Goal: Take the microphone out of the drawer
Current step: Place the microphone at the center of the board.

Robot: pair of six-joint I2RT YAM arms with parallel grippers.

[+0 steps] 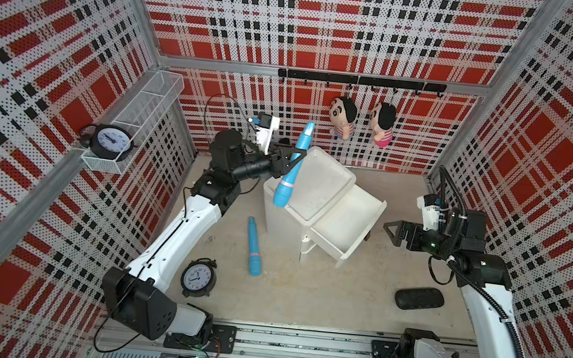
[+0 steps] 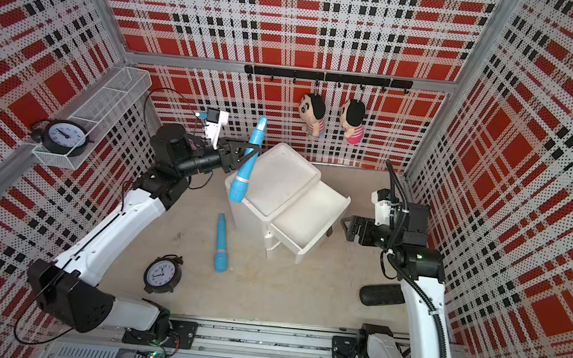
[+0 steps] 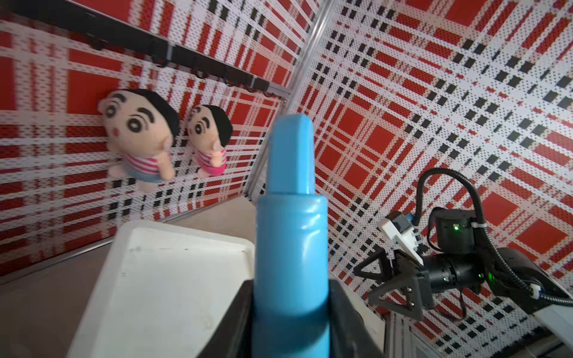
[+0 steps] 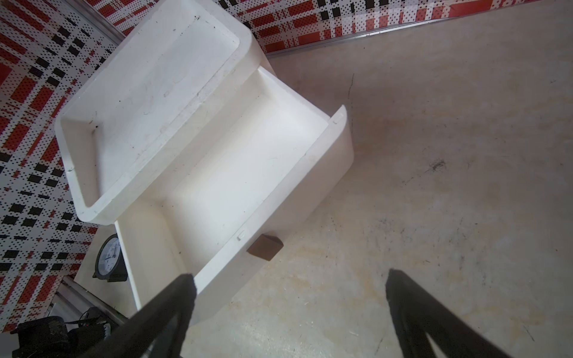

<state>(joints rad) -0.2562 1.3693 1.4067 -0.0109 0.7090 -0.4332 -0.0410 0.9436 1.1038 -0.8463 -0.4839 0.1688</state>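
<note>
- The microphone (image 1: 291, 173), blue and out of the drawer (image 1: 362, 235), hangs in the air, tilted. Its broad head points down beside the left edge of the white drawer unit (image 1: 320, 187) and its narrow end points up toward the back wall.
- The left gripper (image 1: 294, 155) pinches the microphone around its middle. In the left wrist view a black finger presses on each side of the shaft (image 3: 291, 248).
- The drawer is pulled out toward the counter's right edge. The right wrist view shows its white inside bare (image 4: 310, 173).
- The right gripper (image 1: 391, 232) hovers just beside the drawer's front, fingers (image 4: 186, 288) spread wide and holding nothing.
- A second microphone (image 1: 253, 247), also blue, lies flat on the counter (image 1: 301, 297) just left of the unit.
- An alarm clock (image 1: 197, 278) stands near the counter's front-left corner.
- A black case (image 1: 418, 298) lies toward the front-right corner.
- Another clock (image 1: 112, 139) sits in a wire basket (image 1: 147, 107) on the left wall.
- Two plush dolls (image 1: 343, 117) hang from hooks on the back wall.
</note>
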